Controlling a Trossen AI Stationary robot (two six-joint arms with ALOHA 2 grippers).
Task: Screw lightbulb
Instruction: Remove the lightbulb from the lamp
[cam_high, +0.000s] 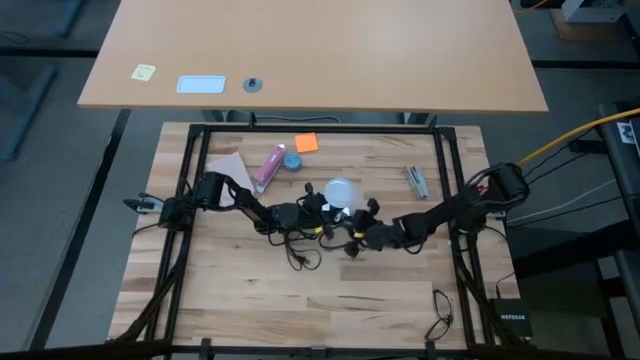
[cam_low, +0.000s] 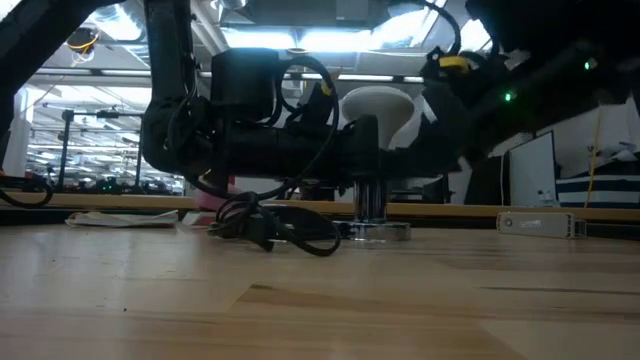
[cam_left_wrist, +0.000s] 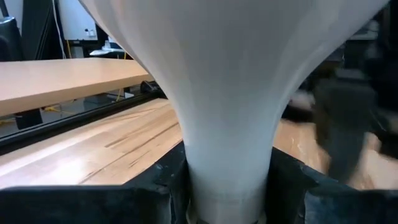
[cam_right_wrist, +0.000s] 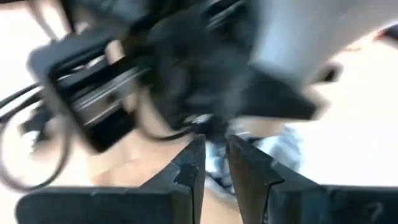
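Filling the left wrist view, the lightbulb stood globe-up, its narrow neck pinched between the left gripper's fingers. Seen from above, the bulb sat mid-worktop, over the silver lamp base with its black cord. The right gripper hovered just beside it, fingers narrowly parted; whether it held anything could not be told. A pink tube and an orange note lay farther back.
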